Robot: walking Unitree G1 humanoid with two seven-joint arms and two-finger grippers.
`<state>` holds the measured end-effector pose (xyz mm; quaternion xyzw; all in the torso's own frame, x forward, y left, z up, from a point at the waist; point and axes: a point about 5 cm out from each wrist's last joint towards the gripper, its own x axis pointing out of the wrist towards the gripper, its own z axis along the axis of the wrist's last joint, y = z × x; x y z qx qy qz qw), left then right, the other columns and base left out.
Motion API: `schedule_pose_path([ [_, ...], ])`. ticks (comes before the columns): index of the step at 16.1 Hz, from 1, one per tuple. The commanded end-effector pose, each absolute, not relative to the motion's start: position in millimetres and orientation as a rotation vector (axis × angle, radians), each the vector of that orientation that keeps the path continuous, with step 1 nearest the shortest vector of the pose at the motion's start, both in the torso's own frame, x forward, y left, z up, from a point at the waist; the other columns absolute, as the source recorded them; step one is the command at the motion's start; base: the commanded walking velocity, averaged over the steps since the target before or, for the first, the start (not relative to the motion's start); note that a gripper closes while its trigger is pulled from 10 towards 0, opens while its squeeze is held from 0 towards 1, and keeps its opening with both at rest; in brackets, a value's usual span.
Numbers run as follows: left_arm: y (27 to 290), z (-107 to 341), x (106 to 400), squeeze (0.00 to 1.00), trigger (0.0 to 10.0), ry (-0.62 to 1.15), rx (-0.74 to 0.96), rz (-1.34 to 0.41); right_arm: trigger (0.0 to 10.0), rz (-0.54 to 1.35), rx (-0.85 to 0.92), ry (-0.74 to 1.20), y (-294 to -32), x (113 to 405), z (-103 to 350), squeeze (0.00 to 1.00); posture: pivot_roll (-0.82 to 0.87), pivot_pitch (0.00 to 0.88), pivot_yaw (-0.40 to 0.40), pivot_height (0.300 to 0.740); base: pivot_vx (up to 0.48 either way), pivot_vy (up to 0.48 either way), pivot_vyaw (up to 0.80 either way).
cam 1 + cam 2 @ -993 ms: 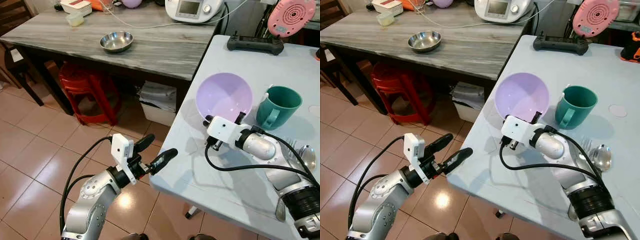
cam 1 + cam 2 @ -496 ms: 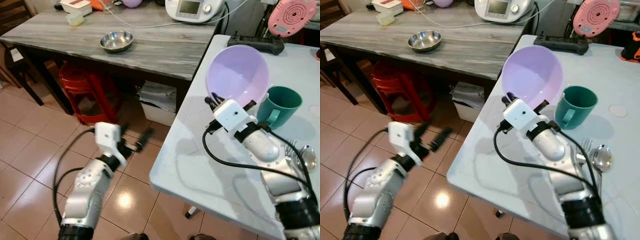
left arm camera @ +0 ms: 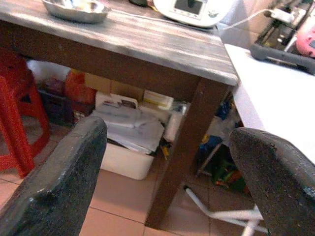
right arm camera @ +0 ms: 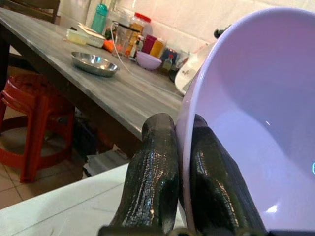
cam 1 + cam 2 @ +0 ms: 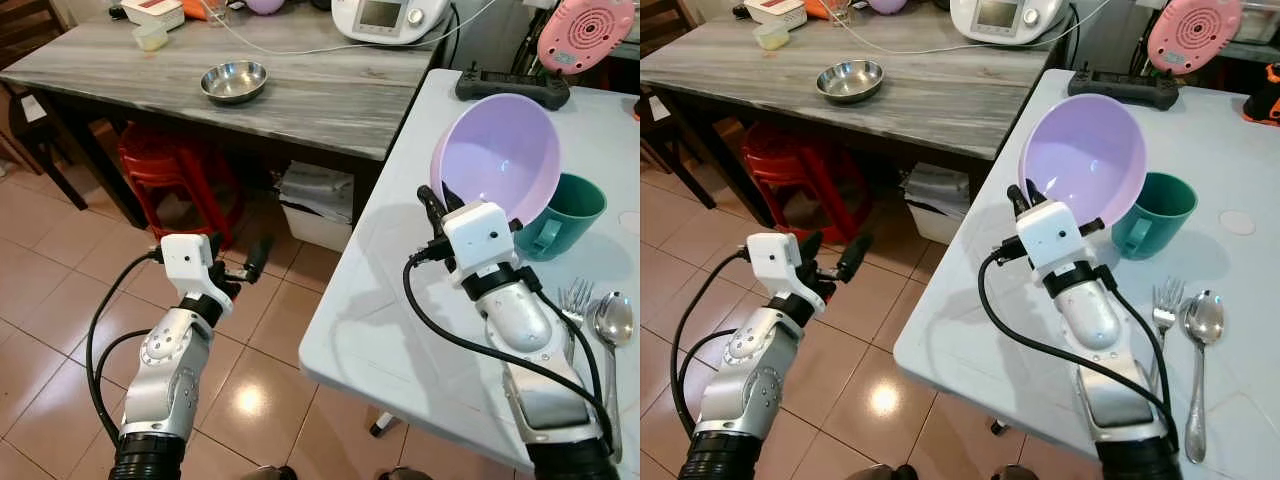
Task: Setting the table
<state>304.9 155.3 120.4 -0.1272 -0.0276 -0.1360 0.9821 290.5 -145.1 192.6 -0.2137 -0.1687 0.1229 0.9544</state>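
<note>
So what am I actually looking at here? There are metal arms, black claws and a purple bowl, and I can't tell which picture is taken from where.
It is a walking humanoid robot with two silver arms. Two pictures come from cameras in its head, looking down; the other two come from a camera on each wrist, looking along that arm's two black fingers.

The right gripper pinches the rim of the purple bowl, one finger inside and one outside, holding it tilted above the white table. The right wrist view shows that pinch up close.

On the table lie a green mug, a fork and a spoon. The left gripper hangs open over the tiled floor, holding nothing.
</note>
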Motion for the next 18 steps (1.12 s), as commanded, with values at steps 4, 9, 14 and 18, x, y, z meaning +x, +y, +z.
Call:
schedule_pose_path([
  [4, 158.0, 118.1, 307.3, 0.00, 10.0, -0.059, -0.252, -0.249, 10.0, 0.266, -0.410, -0.361, -135.7, 284.3, 196.1, 0.00, -0.10, 0.122, 0.082, 0.740, 0.000, 0.293, -0.74],
  [9, 157.8, 117.2, 308.1, 0.00, 10.0, -0.064, -0.246, -0.246, 10.0, 0.274, -0.411, -0.365, -132.9, 284.2, 197.4, 0.00, -0.10, 0.120, 0.083, 0.740, 0.000, 0.376, -0.80],
  [14, 158.8, 116.3, 309.1, 0.00, 10.0, -0.064, -0.242, -0.241, 10.0, 0.276, -0.407, -0.370, -130.5, 283.5, 198.1, 0.00, -0.11, 0.123, 0.088, 0.740, 0.000, 0.385, -0.80],
  [18, 159.7, 116.8, 310.2, 0.00, 10.0, -0.070, -0.235, -0.226, 10.0, 0.280, -0.405, -0.377, -130.9, 281.7, 198.5, 0.00, -0.11, 0.124, 0.090, 0.740, 0.000, 0.385, -0.40],
])
